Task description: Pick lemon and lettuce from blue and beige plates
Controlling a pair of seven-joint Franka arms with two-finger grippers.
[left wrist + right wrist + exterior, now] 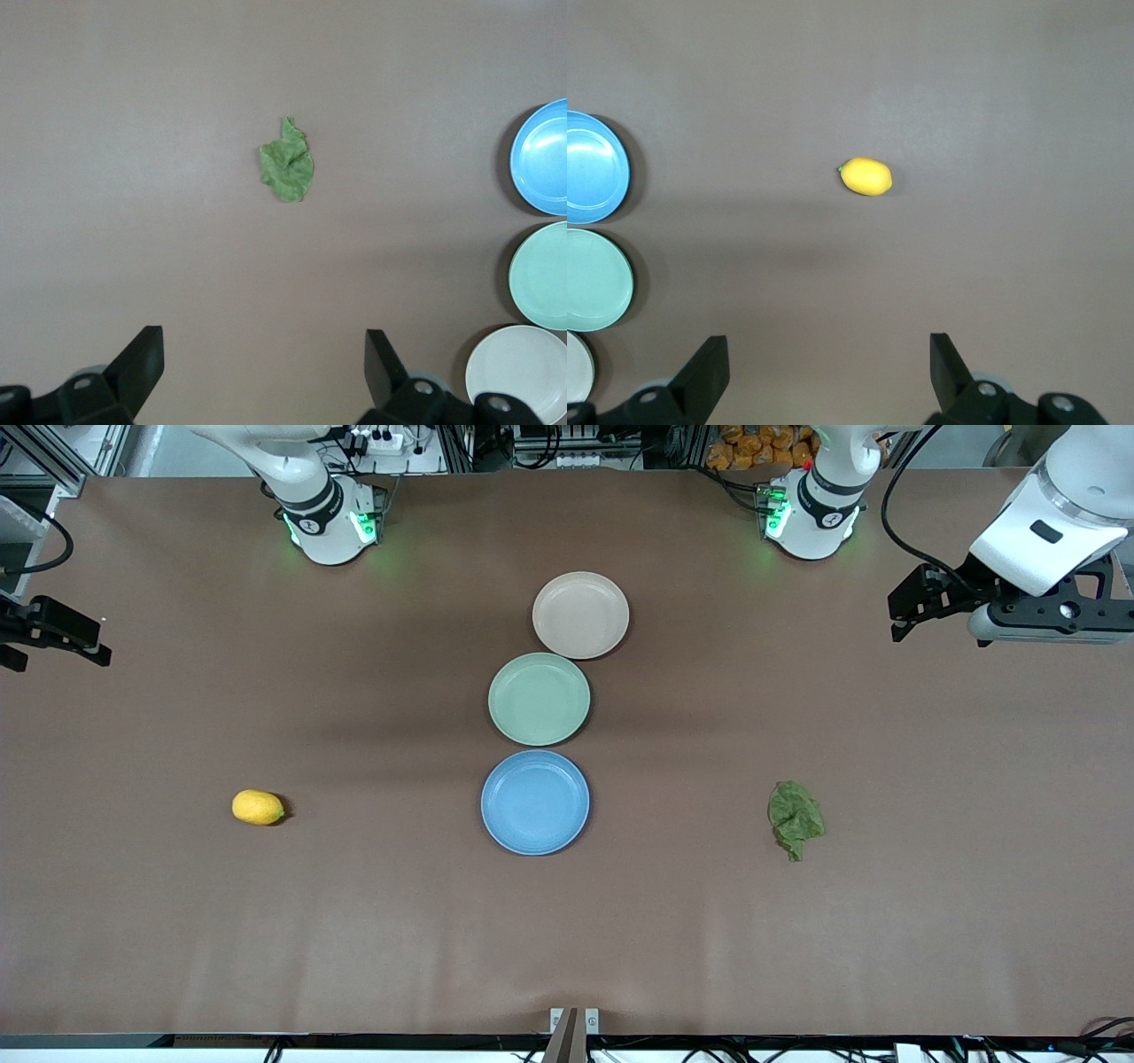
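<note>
The left claw (904,611) hangs in the air with its fingers (142,363) spread wide and nothing between them, above the left arm's end of the tabletop (797,957), close to the edge where the bases stand. The right claw (53,638) hangs likewise wide open and empty above the right arm's end of the tabletop. The lettuce (795,818) lies flat on the bare tabletop toward the left arm's end, on no plate. The lemon (258,807) lies on its side on the bare tabletop toward the right arm's end. Midway between them three plates stand in a row, each just beside the next: the beige plate (580,615) nearest the bases, the pale green plate (539,698) in the middle, the blue plate (535,802) nearest the front camera. All three hold nothing.
</note>
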